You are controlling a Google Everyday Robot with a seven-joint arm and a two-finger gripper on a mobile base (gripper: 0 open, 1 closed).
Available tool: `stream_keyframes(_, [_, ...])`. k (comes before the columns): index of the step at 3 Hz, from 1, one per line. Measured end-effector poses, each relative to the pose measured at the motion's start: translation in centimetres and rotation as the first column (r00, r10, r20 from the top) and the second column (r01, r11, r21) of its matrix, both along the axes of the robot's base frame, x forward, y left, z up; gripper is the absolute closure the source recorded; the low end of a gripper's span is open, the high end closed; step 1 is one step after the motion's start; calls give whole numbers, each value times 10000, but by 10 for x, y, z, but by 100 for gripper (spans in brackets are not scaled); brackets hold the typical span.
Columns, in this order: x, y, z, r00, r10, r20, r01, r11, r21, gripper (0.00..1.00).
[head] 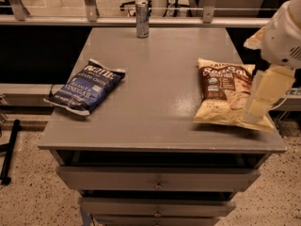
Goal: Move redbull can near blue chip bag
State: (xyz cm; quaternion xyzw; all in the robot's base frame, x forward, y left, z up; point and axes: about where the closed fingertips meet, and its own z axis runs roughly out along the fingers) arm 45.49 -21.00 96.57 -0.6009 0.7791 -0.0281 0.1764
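Bottom of frame: grey metal drawer fronts [157, 178] with small pulls, stacked under the flat grey metal table top [155, 107]; speckled floor [28, 187] at lower left. Right side, near the table's front-right corner: tan-yellow and brown crinkly chip bag [218, 91] lying flat, label up. Gripper [254, 109] is at the right edge of the frame, a pale cream part hanging down from the white robot arm [284, 36], overlapping that tan bag's right edge in this view. Can't tell whether it touches the bag or how far open it is, but it has hold of nothing. Left side, mid-depth: dark navy blue crinkly chip bag [87, 86], flat and rectangular, white "Kettle" and "Vinegar" lettering, turned at an angle with its lower end overhanging the table's left edge. Far end, upper centre of the frame: slim tall silver and blue redbull can [142, 19], upright, silver top, blue bands on the body, much smaller than either bag. It stands at the table's back edge just left of centre, well apart from the blue chip bag and from the gripper. Behind it, a pale metal rail [188, 21] runs across the frame.
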Motion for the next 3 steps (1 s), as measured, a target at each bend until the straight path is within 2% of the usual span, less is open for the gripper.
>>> stream_keyframes(1, [77, 52, -43, 9980, 378, 511, -432, 9929, 1104, 0])
stream_keyframes(2, [129, 91, -65, 9958, 253, 880, -427, 9786, 2015, 0])
stream_keyframes(3, [191, 159, -66, 9876, 21, 1573, -555, 9401, 3362, 0])
